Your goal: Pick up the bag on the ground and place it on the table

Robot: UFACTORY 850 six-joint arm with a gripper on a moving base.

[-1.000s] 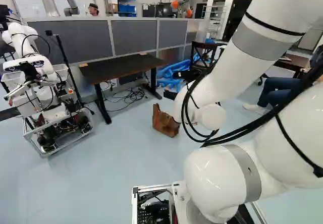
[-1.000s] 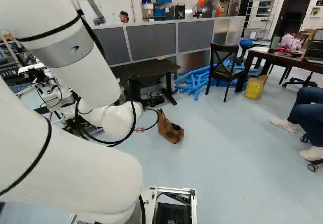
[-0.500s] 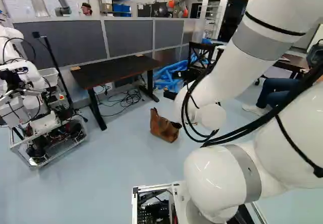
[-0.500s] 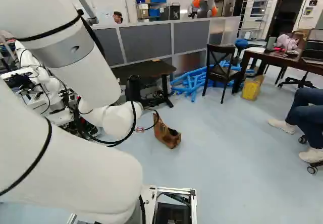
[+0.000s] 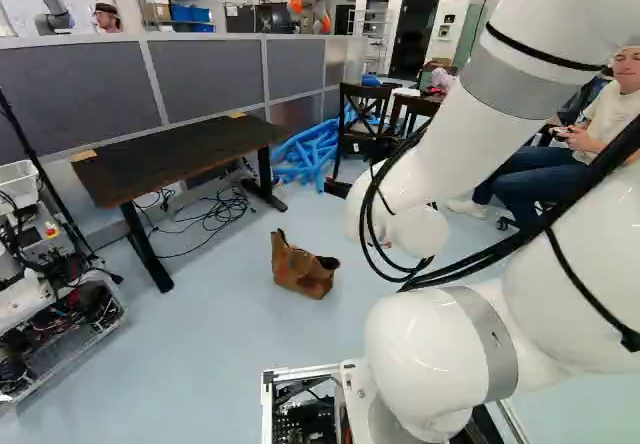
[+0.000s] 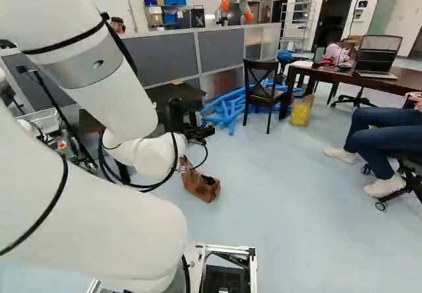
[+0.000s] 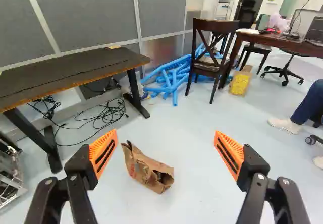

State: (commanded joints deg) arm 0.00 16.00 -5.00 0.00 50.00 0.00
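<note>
- One brown bag [image 7: 149, 169] lies on the floor [image 7: 197, 118], out from the front edge of the dark desk [image 7: 50, 75] and well apart from its legs.
- It looks light and soft-walled, perhaps paper or thin leather; I cannot tell which. The sides would likely crumple under a hard squeeze, and anything loose inside might spill from the mouth.
- Best hold: probably the raised, pinched end toward the desk, or a doubled fold of the upper wall, with the pads either side and the mouth kept upward in the lift.
- Creased and slumped, with a pointed peak at one end, a dark open mouth at the other, and a reddish mark on its side.
- Both fingers of the gripper [image 7: 165, 134] stand wide apart with nothing between their orange pads [image 7: 103, 153]; the bag is ahead, closer to the desk-side finger's line.
- Two tabletops could serve, the desk's or that of the farther table [image 7: 285, 46] past the chair [image 7: 207, 66]; which is meant, I cannot tell.
</note>
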